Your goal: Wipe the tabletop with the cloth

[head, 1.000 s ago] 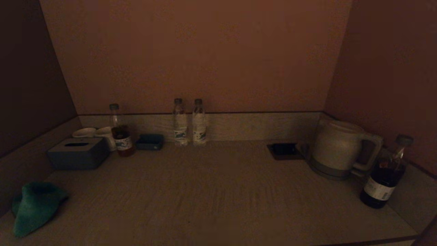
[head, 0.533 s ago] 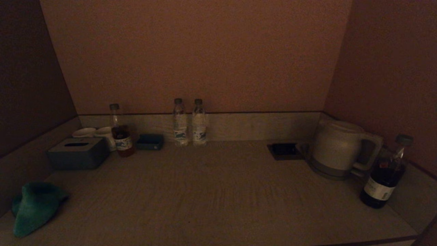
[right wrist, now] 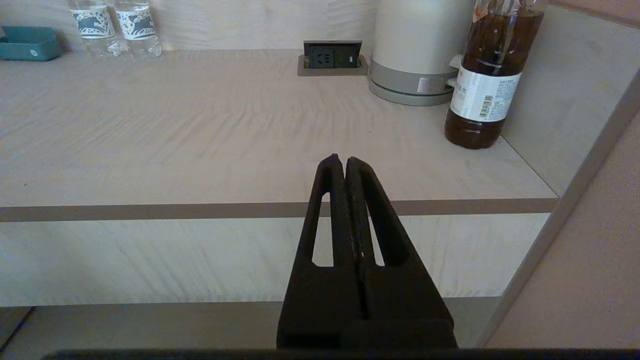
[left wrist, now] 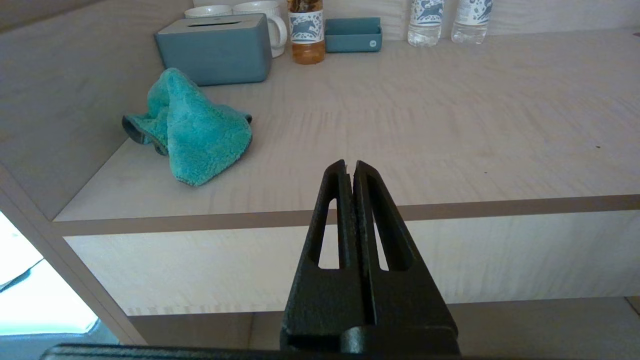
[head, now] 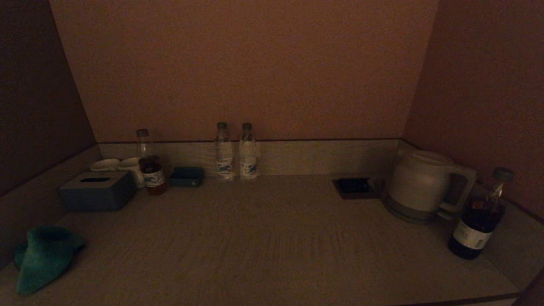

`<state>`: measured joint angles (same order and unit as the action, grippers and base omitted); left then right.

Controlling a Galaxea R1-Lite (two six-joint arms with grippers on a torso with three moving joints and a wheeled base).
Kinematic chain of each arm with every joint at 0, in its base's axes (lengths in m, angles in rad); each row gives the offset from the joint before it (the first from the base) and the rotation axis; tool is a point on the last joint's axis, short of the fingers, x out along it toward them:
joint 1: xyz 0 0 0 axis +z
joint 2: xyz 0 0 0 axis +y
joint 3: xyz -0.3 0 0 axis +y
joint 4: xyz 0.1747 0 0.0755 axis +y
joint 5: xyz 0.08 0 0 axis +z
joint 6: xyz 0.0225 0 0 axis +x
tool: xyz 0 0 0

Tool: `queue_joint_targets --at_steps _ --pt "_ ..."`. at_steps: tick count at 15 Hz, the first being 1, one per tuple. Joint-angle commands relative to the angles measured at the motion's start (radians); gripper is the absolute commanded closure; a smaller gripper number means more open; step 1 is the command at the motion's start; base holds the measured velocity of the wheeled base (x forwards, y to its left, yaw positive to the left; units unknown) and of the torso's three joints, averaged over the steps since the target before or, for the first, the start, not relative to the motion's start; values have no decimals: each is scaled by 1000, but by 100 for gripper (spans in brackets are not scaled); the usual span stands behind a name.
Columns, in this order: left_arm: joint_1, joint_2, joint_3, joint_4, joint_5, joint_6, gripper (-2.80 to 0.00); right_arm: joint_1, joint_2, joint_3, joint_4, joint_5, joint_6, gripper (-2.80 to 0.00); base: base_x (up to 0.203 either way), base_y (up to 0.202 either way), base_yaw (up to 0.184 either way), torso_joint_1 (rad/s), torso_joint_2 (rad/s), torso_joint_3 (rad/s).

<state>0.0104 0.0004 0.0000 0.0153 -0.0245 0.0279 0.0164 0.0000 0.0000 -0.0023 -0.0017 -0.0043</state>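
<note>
A crumpled teal microfibre cloth (left wrist: 192,130) lies at the near left corner of the pale wood-grain tabletop (head: 272,242), in front of a grey-blue tissue box (left wrist: 216,47). The left gripper (left wrist: 350,165) and right gripper (right wrist: 340,160) hang before the near edge, fingers pressed together, holding nothing.

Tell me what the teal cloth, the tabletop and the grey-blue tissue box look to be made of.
Crumpled teal cloth: looks like plush microfibre, with a fuzzy, matte pile.
Pale tabletop: wood or wood-look laminate, going by the wavy grain and the darker edge band; smooth, low sheen.
Grey-blue tissue box: probably moulded plastic, with a uniform matte colour and rounded corners.
</note>
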Motion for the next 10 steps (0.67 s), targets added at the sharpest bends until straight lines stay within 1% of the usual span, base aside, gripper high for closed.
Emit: queue_joint_targets --at_steps 1,10 --pt "0 0 0 0 0 0 0 0 2 0 -1 0 0 0 0 0 0 0 0 0" --pt "0 0 0 0 0 1 0 0 2 0 -1 0 1 0 0 0 0 0 0 0"
